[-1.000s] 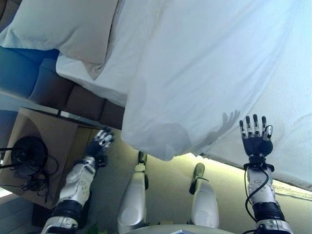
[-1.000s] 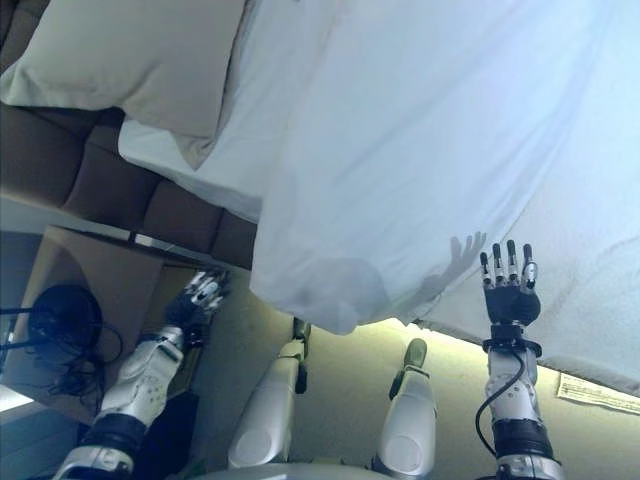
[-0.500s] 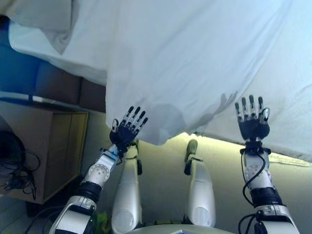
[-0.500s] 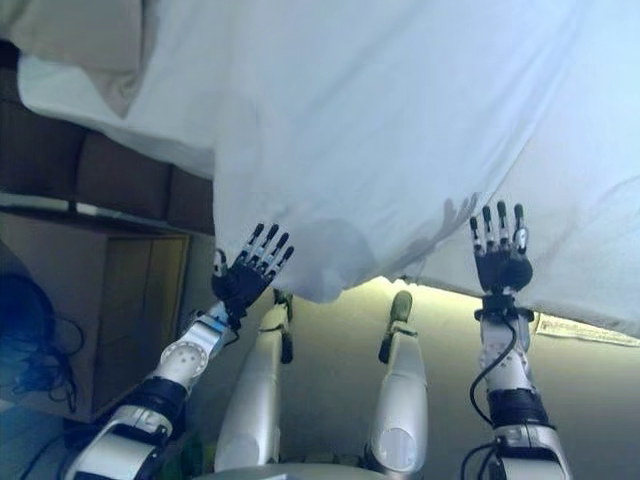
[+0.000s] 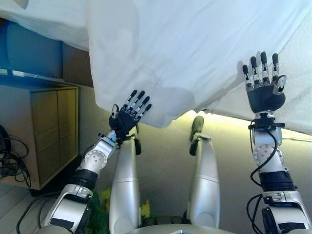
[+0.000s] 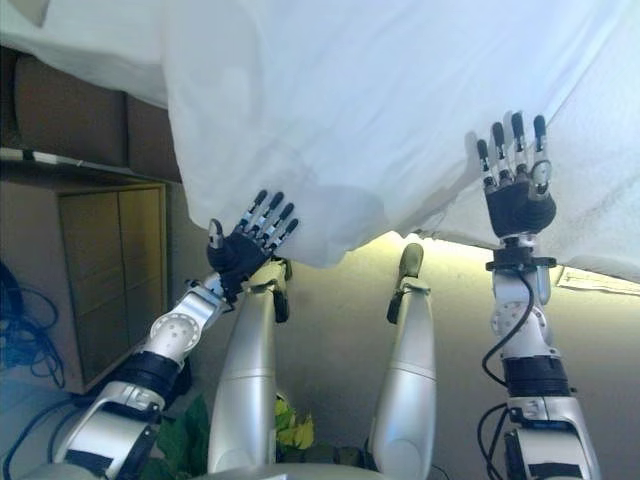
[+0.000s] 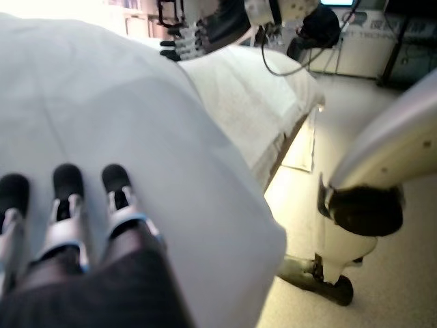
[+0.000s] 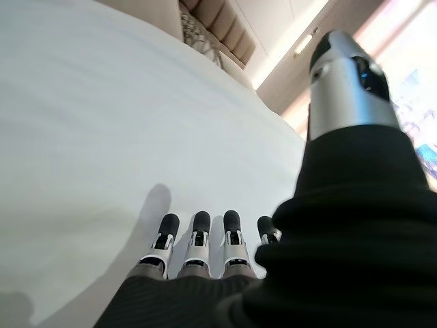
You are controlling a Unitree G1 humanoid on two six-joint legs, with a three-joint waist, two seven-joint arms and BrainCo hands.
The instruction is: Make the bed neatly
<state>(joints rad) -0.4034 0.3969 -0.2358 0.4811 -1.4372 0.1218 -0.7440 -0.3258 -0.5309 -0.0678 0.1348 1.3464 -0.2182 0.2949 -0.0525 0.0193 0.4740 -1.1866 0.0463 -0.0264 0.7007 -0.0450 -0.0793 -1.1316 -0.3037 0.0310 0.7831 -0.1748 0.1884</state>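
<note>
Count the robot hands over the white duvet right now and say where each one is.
2. The left hand is open at the duvet's hanging lower edge, on the robot's left. The right hand is open, fingers straight, farther up over the bed on the robot's right. None seem hidden.

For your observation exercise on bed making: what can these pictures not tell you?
- Pillows: mostly cut off by the eye views' top edge.
- Mattress top: hidden under the white duvet.
- Whether the left hand or right hand touches the duvet: unclear in every view.
</note>
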